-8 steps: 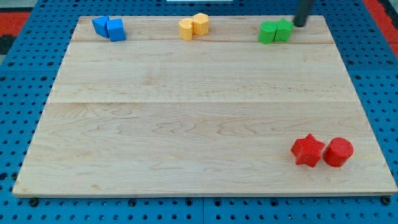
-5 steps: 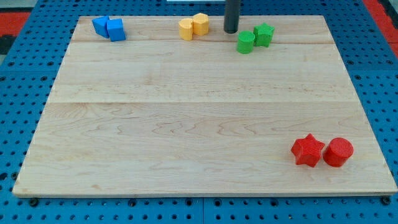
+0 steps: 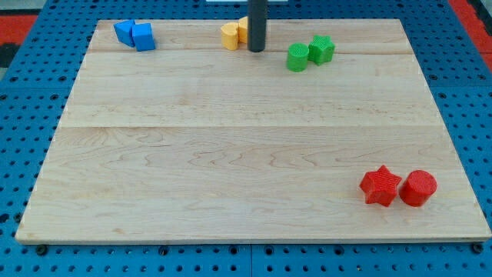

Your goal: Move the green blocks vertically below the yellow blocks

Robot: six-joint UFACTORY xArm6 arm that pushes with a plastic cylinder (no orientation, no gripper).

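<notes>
A green cylinder (image 3: 297, 57) and a green star (image 3: 321, 48) sit touching each other near the view's top, right of centre. Two yellow blocks (image 3: 233, 35) sit together at the view's top centre; the right one is partly hidden behind the rod. My tip (image 3: 256, 50) is just right of the yellow blocks and left of the green cylinder, a short gap from it.
Two blue blocks (image 3: 134, 35) sit at the view's top left. A red star (image 3: 380, 185) and a red cylinder (image 3: 418, 188) sit at the bottom right. The wooden board (image 3: 231, 154) lies on a blue pegboard.
The rod swept from the view's top right leftward past the green blocks, which slid left and slightly down. The tip now stands beside the yellow blocks.
</notes>
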